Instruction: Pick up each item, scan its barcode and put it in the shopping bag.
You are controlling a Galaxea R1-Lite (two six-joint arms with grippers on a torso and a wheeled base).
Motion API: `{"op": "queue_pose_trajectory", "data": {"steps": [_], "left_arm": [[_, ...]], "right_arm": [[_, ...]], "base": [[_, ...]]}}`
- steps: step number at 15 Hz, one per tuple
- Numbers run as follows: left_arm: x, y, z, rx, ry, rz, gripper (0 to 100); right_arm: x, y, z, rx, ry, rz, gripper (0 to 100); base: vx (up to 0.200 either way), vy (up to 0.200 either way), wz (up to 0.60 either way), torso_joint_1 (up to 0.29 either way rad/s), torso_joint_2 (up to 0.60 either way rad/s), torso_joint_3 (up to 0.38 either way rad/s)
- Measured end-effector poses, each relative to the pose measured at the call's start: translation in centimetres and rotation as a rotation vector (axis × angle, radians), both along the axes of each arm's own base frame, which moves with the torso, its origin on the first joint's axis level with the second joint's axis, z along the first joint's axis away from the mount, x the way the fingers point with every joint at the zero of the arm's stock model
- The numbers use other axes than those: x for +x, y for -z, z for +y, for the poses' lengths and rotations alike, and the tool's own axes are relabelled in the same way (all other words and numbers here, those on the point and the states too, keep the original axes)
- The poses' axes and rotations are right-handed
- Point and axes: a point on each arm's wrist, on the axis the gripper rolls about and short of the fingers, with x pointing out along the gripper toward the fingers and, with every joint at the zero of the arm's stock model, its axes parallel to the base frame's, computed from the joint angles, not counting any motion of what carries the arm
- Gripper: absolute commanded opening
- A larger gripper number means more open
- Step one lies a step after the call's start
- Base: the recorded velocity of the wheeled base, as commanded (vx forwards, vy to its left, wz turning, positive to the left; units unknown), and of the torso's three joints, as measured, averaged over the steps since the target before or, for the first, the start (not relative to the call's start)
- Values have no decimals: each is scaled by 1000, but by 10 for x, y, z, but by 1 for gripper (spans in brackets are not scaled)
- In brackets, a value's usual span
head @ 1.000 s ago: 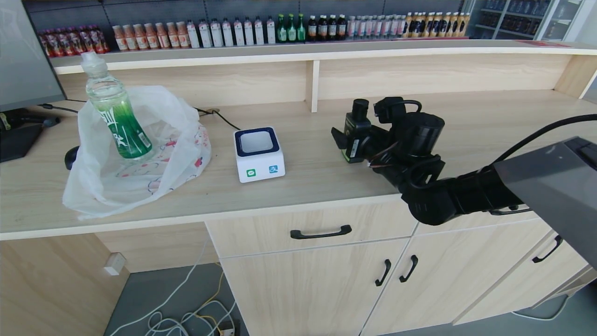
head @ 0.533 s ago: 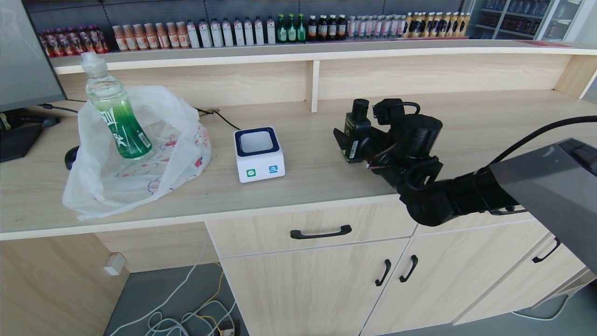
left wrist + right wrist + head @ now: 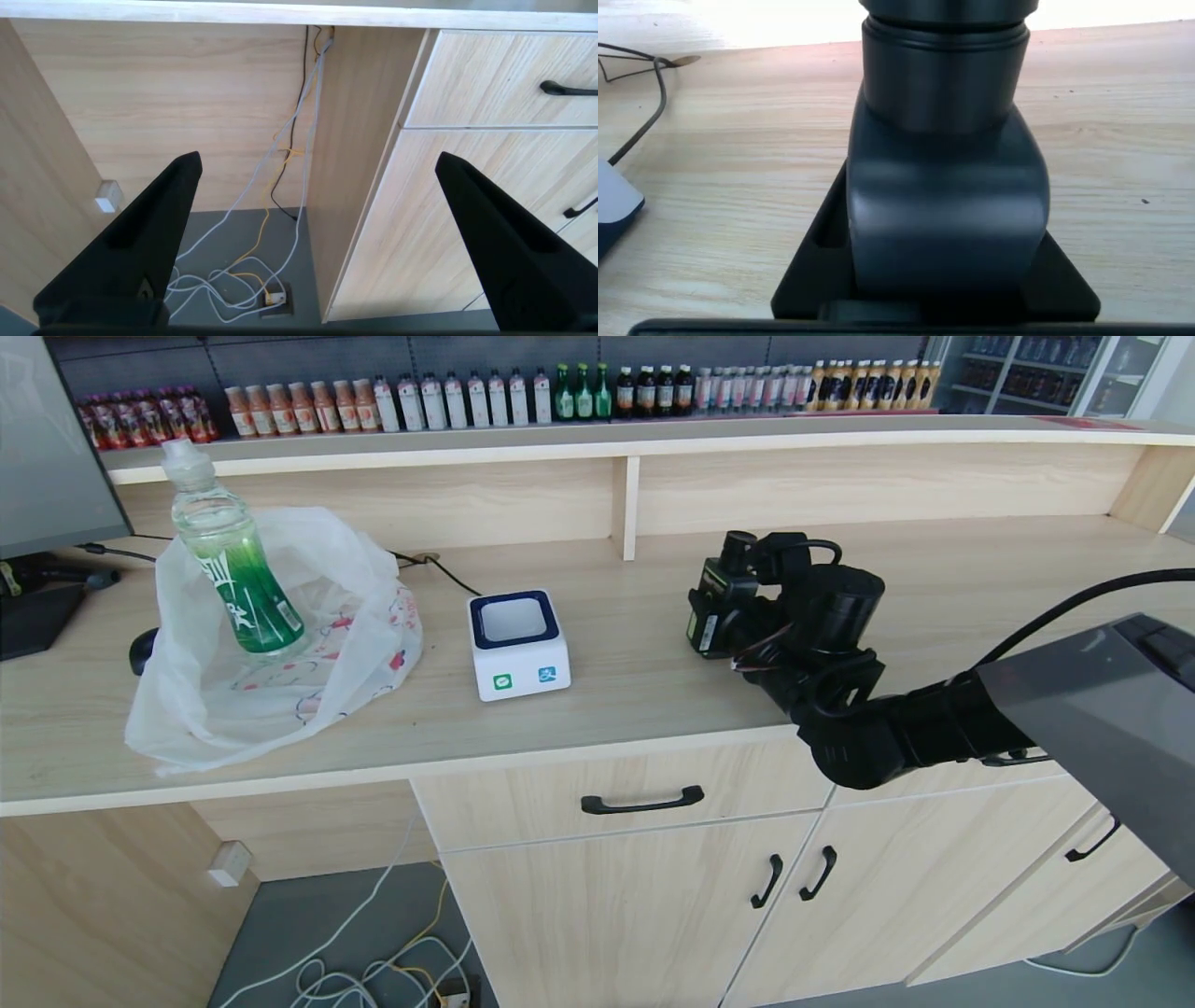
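A small dark bottle (image 3: 713,605) with a black cap and green label is held just above the counter, right of the scanner, with my right gripper (image 3: 719,616) shut on it. In the right wrist view the dark bottle (image 3: 943,177) stands close up between the black fingers (image 3: 811,266). The white scanner (image 3: 518,644) with a dark blue rim sits mid-counter. The white shopping bag (image 3: 308,686) lies at the left with a green bottle (image 3: 238,565) standing in it. My left gripper (image 3: 318,168) hangs open in front of the counter, facing the cabinet.
The wooden counter (image 3: 635,691) has free room between the scanner and the held bottle. A raised shelf (image 3: 616,439) with a divider runs along the back. A monitor (image 3: 47,448) stands at the far left. Cables (image 3: 280,187) hang beside cabinet doors (image 3: 486,205).
My right gripper has closed on the dark bottle. The bag, green bottle and scanner have not moved.
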Motion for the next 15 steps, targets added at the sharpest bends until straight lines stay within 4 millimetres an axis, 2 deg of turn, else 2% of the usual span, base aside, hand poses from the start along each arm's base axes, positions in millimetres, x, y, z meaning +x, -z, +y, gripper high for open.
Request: {"op": "queue_pose_trajectory", "data": {"steps": [8, 11, 15], "left_arm": [[0, 0, 0, 0, 0, 0, 100], [0, 0, 0, 0, 0, 0, 100], [0, 0, 0, 0, 0, 0, 100]], "right_arm": [[-5, 0, 10, -5, -22, 0, 0], [-8, -22, 11, 28, -33, -62, 0], [-27, -60, 9, 82, -63, -140, 0]], "base": [[0, 0, 0, 0, 0, 0], [0, 0, 0, 0, 0, 0], [0, 0, 0, 0, 0, 0]]}}
